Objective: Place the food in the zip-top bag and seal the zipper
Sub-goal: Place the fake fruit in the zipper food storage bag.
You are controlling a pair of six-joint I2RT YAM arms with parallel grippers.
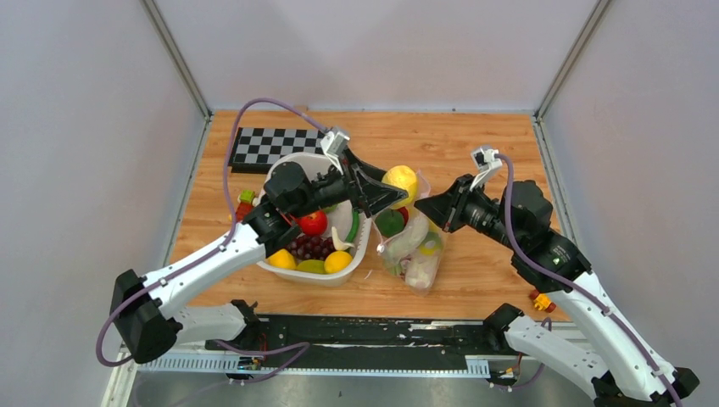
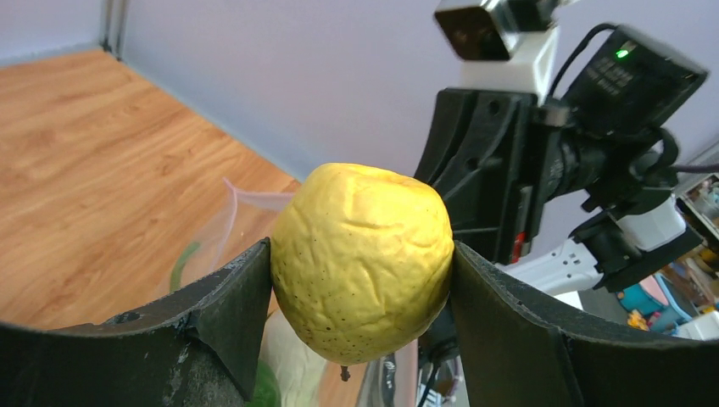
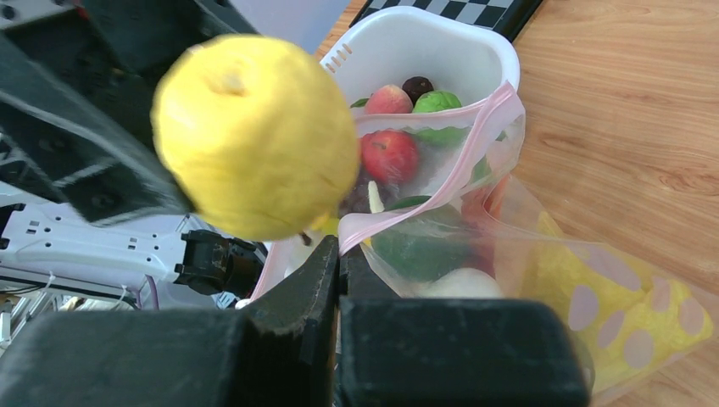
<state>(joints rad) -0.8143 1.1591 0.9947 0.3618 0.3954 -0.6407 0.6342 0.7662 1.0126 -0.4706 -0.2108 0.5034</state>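
Observation:
My left gripper (image 1: 395,192) is shut on a wrinkled yellow pear (image 2: 363,259) and holds it in the air above the open mouth of the clear zip-top bag (image 1: 413,246). The pear also shows in the top view (image 1: 401,181) and in the right wrist view (image 3: 254,136). My right gripper (image 1: 419,204) is shut on the bag's pink zipper strip (image 3: 441,186) and holds the mouth up. The bag holds a green lime (image 1: 389,222), a white cabbage and yellow pieces. More food lies in the white basket (image 1: 284,165): a tomato (image 1: 313,222), grapes (image 1: 310,247), lemons.
A black and white checkerboard (image 1: 270,145) lies at the back left behind the basket. Small coloured blocks (image 1: 246,201) sit left of the basket. A small orange piece (image 1: 541,301) lies near the right arm's base. Grey walls close the table on three sides.

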